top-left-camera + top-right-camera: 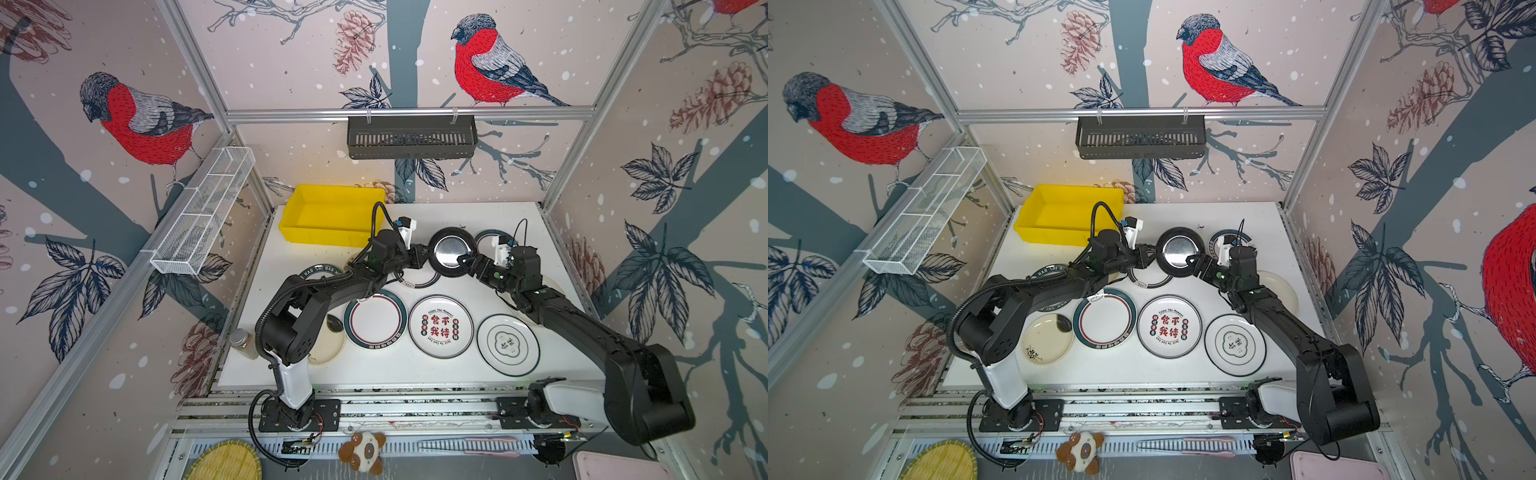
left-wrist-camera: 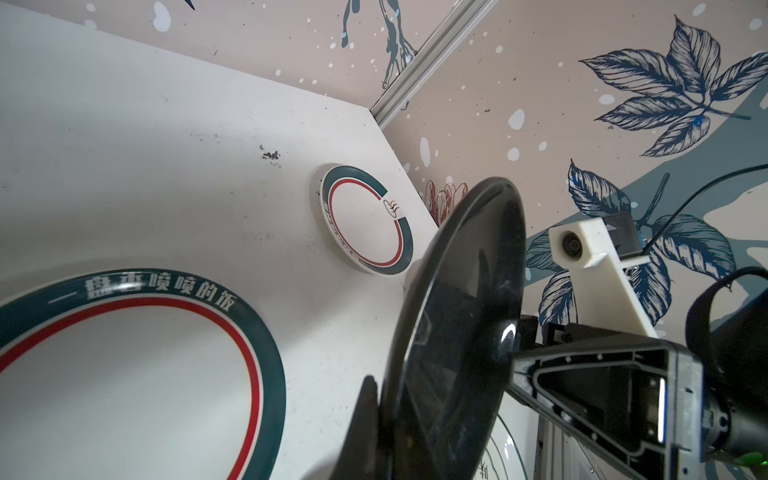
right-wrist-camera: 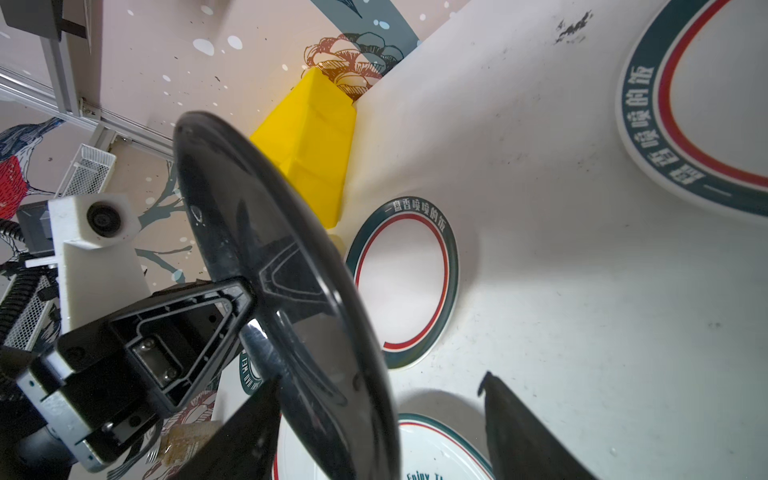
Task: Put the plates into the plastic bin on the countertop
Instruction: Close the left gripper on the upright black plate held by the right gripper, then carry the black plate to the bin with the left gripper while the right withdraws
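- At six o'clock, along the front edge, the cream plate [image 1: 1046,338], green-rim plate [image 1: 376,320], lettered plate [image 1: 440,326] and flower plate [image 1: 508,345] lie flat in a row. None is in your path, though the left arm hangs over the cream one.
- At the centre, the black plate [image 1: 452,251] hangs roughly level, clear of the countertop [image 1: 478,216].
- The left gripper [image 1: 423,255] is clamped on its nine o'clock rim. The right gripper [image 1: 464,262], at four o'clock, has its jaws spread wide and grips nothing. One finger [image 3: 523,436] sits over the plate, and the rim runs between the jaws.
- Your main risk is that single rim pinch: the plate may sag or twist in it.
- Back the right gripper straight out toward four o'clock. A sideways pull could hook the rim and knock the plate loose.
- At seven o'clock of the black plate lies the ringed plate [image 1: 417,282]. A dropped plate would likely land on it.
- At ten o'clock stands the bin [image 1: 320,237], with nothing showing inside. Its near wall faces you, so a low carry would clip the rim.
- The cable [image 1: 376,216] loops up by the bin's near corner. Watch that it doesn't drag there.
- At one o'clock the far plate [image 1: 492,239] sits half hidden behind the right wrist, off your route.
- At twelve o'clock the basket [image 1: 411,137] hangs on the wall, well apart from everything.
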`<state>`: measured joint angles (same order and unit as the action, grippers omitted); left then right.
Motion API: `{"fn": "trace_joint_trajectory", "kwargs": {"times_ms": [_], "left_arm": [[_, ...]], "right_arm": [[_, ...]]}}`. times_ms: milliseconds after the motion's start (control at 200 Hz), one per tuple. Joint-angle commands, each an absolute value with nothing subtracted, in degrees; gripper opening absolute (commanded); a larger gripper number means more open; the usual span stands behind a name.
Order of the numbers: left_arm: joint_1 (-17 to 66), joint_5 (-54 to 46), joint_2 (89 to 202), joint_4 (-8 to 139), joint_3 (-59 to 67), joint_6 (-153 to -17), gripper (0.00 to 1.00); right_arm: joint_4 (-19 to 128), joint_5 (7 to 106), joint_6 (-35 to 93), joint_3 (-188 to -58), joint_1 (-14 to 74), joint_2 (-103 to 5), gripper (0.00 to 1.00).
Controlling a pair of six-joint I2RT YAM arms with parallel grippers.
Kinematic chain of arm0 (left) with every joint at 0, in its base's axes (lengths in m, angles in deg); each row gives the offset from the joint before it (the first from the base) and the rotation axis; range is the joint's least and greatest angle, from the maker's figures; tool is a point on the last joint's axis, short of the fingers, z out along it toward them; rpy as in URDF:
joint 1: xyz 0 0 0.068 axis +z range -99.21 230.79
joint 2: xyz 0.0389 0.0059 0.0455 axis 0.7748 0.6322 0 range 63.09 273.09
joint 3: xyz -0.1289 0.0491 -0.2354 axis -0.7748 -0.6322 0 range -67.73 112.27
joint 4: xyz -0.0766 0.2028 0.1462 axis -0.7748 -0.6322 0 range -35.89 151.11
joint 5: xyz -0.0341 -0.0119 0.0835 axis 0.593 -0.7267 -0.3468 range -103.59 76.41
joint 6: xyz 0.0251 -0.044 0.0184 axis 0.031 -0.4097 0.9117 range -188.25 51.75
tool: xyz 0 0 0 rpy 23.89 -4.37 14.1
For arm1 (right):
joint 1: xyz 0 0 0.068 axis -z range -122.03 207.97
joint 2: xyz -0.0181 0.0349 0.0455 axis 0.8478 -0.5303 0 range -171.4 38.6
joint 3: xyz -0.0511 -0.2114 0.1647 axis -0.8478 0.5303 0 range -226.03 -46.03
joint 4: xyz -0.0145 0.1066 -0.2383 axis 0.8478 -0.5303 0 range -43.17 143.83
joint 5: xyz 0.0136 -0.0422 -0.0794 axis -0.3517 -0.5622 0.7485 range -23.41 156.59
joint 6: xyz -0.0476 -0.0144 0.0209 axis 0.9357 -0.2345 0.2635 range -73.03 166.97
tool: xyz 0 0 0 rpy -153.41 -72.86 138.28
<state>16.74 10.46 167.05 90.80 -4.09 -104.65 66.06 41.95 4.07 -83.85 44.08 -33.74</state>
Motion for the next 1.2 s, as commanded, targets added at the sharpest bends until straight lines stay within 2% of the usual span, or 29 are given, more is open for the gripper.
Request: {"fn": "trace_joint_trajectory", "kwargs": {"times_ms": [0,270,655,856,996,1196], "left_arm": [[18.2,9.0,166.0,89.5,-2.9,-102.0,0.0],[23.3,3.3,164.3,83.7,-1.8,-101.3,0.0],[37.9,-7.4,164.8,77.3,5.2,-101.5,0.0],[43.0,-13.5,172.7,70.3,14.3,-98.6,0.0],[43.5,-21.0,178.6,64.9,20.0,-94.8,0.0],[43.6,-21.0,185.5,61.3,26.2,-93.6,0.0]], "right_arm": [[65.4,44.0,6.0,-84.2,44.0,-31.9,0.78],[63.8,44.9,7.1,-84.5,44.1,-31.3,0.79],[58.0,48.5,10.8,-87.2,44.1,-30.3,0.79],[56.1,49.3,11.9,-87.3,44.2,-29.2,0.79],[54.8,50.5,12.2,-87.1,44.2,-28.1,0.79],[54.9,50.9,11.9,-86.1,44.2,-27.6,0.79]]}}
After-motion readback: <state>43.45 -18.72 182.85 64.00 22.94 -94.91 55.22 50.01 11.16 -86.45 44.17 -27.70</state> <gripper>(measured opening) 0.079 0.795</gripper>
